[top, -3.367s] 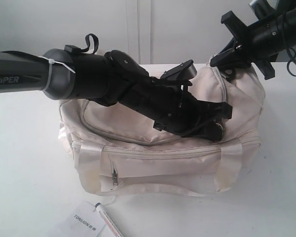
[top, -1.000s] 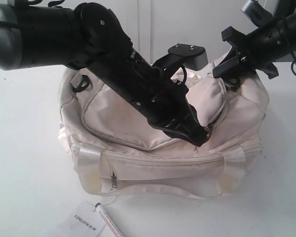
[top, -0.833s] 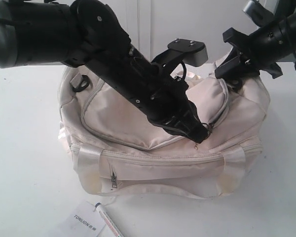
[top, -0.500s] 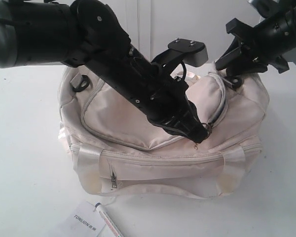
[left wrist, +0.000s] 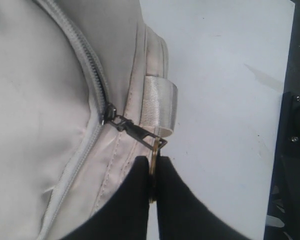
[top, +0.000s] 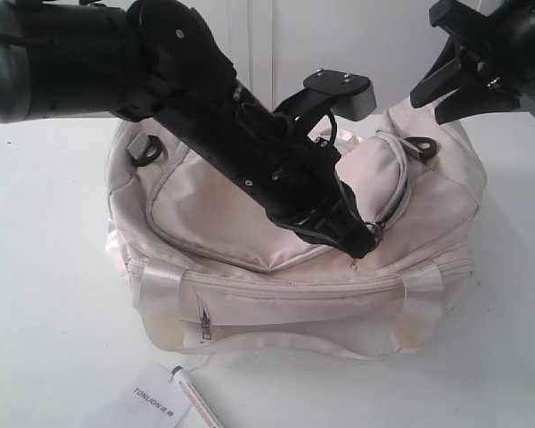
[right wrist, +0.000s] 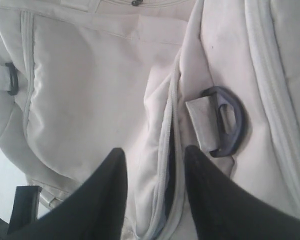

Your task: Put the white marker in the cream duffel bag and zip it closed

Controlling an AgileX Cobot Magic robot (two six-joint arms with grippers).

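Observation:
The cream duffel bag [top: 250, 223] sits in the middle of the white table, its top zip partly drawn. My left gripper [top: 364, 239] reaches across the bag and is shut on the gold ring zipper pull [left wrist: 153, 159], near a shiny strap handle [left wrist: 159, 107]. A little above the bag's right end hangs my right gripper [top: 428, 109], open and empty. In its wrist view it [right wrist: 152, 155] hovers over a narrow gap in the zip [right wrist: 170, 150] beside a black end ring [right wrist: 231, 122]. The white marker [top: 196, 403] lies on the table in front of the bag.
A flat white paper tag printed "TONLION" [top: 147, 399] lies beside the marker at the front edge. The bag's front zip pocket [top: 276, 308] faces the camera. Bare white table [top: 45, 294] surrounds the bag.
My right gripper has lifted up and to the right, off the bag's right end. The left gripper slid the zip pull earlier and has held still for the last second.

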